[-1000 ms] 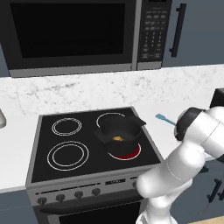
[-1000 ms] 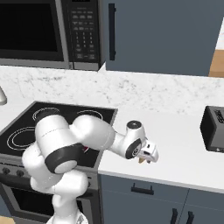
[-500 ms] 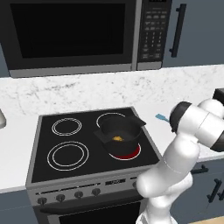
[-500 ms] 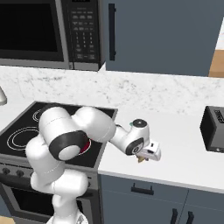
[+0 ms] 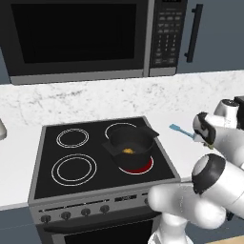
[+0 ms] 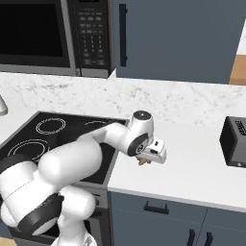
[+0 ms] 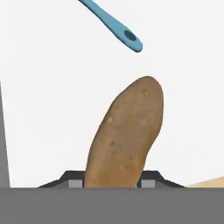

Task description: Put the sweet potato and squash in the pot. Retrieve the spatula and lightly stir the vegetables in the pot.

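So the claw (image 7: 112,186) is clenched on the sweet potato (image 7: 124,135), fingertips pinching its near end while the rest of the brown lump sticks out forward. From the right base view you can just see a tan bit poking out under the hand, above the white surface (image 6: 202,163) to the right of the stove (image 5: 95,157).

What I'd worry about: the grip is only on one end of a long, rounded thing, so when the arm swings toward the pot (image 5: 129,143), the potato could pivot or slide out. Drop it from too high and it could bounce off the rim too.

Also the spatula (image 7: 114,27) lies just beyond the potato's far tip, handle end nearest. A low drag instead of a clean carry could knock it away and make the later pickup harder.

The pot sits on the stove's front right burner, which glows red, with something orange-yellow (image 5: 127,151) already inside. It's well apart from the claw, off to the claw's left.
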Available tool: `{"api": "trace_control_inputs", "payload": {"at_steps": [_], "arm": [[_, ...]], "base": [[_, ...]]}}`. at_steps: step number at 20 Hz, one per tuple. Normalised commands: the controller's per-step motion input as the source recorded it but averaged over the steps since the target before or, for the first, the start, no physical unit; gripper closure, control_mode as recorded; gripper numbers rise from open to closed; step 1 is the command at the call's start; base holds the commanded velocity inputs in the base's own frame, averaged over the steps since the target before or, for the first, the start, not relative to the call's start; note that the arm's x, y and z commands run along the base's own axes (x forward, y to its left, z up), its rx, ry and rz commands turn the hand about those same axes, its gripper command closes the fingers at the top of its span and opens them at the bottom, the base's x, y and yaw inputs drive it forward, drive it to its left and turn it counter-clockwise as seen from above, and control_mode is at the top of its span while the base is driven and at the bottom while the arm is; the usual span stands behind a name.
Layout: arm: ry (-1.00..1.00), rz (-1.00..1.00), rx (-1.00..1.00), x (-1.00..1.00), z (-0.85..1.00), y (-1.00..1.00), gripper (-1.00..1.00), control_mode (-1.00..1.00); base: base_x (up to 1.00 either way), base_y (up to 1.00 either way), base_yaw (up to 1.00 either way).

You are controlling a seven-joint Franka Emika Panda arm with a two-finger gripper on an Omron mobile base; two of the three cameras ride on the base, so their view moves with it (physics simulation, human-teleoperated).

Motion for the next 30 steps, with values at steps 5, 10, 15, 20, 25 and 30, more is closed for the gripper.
{"api": "trace_control_inputs", "payload": {"at_steps": [5,10,15,20,25,30], "arm": [[0.10,0.11,0.00,0.00,1.00,1.00,1.00,-1.00],[0.16,0.11,0.01,0.00,0.96,1.00,1.00,-1.00],[0.20,0.15,0.06,0.00,0.25,1.00,1.00,-1.00],[0.05,0.10,0.00,0.06,-0.13,1.00,1.00,-1.00],[-0.02,0.00,0.00,0.06,-0.02,1.00,1.00,-1.00],[-0.02,0.00,0.00,0.44,-0.48,0.69,1.00,-1.00]], "base": [[0.00,0.00,0.00],[0.00,0.00,0.00],[0.00,0.00,0.00],[0.00,0.00,0.00],[0.00,0.00,0.00],[0.00,0.00,0.00]]}}
